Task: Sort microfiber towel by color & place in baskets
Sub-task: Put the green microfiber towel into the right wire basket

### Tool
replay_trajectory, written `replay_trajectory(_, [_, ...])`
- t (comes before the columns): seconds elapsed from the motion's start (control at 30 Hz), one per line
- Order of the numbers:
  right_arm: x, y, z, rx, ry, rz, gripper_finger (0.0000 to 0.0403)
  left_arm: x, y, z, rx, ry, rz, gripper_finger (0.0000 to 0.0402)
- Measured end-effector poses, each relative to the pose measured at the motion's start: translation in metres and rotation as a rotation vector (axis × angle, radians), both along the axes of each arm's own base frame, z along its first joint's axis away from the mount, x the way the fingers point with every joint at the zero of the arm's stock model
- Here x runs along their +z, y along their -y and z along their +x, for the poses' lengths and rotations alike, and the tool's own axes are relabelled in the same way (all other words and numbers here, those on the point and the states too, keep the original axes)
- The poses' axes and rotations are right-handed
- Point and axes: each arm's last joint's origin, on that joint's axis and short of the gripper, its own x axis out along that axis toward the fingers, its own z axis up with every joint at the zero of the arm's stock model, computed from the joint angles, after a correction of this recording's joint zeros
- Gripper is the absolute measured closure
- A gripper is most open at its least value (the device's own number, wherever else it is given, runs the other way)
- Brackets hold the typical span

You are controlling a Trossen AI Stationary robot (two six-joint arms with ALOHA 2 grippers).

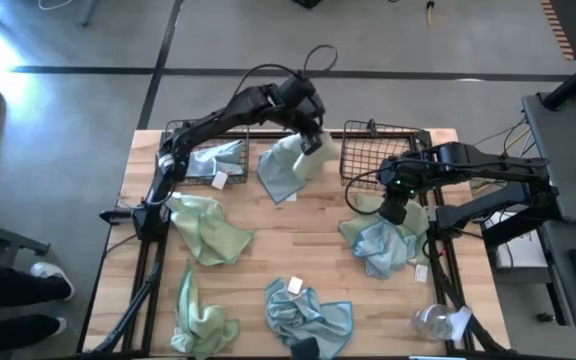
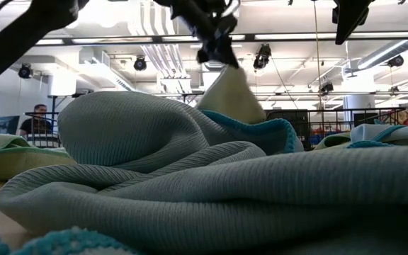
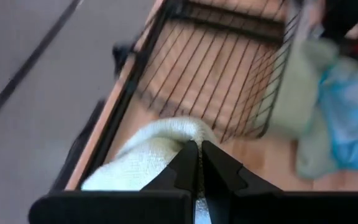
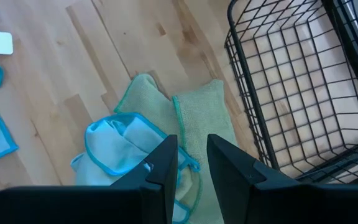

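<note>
Pale butcher-block worktop (image 1: 308, 215) on a grey floor; beyond it, a bright hall with white ceiling ducts and a person (image 2: 40, 117) far off in the low view.

Left gripper (image 1: 311, 139): jaws together, clamped on a pale green towel (image 1: 286, 165), lifted at the back of the worktop between the two baskets, cloth hanging from the pinch. Just ahead in the left wrist view, the right wire basket (image 3: 229, 74), empty. Off to the other side, the left wire basket (image 1: 203, 150), holding a light blue towel (image 1: 213, 160) with a white tag draped over its rim.

Right gripper (image 1: 393, 212): jaws apart, hovering over a mixed heap (image 4: 154, 149) of light blue and green cloths just in front of the right basket, gripping nothing.

Elsewhere on the worktop: a green towel (image 1: 208, 230) at left, another green towel (image 1: 196, 318) at the front left, a blue towel (image 1: 308, 310) with a white tag at front centre, a clear plastic wrapper (image 1: 438, 322) at the front right corner. No legible writing on any tag.
</note>
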Motion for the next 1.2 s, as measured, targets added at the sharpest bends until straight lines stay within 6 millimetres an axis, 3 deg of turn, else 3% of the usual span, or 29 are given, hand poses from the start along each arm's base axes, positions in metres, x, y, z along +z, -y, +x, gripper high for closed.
replay_trajectory(0.27, [0.000,0.000,0.001,0.002,0.002,-0.001,0.0321,0.031,0.009,0.010,-0.113,0.275,0.001,0.0402])
replay_trajectory(0.47, [0.000,0.000,0.001,0.001,0.002,-0.002,0.0321,0.043,0.007,0.019,-0.136,0.448,0.003,0.0401])
replay_trajectory(1.2, [0.000,0.000,0.003,0.065,0.013,-0.025,0.0321,0.071,0.009,0.024,-0.333,0.742,0.067,0.0401])
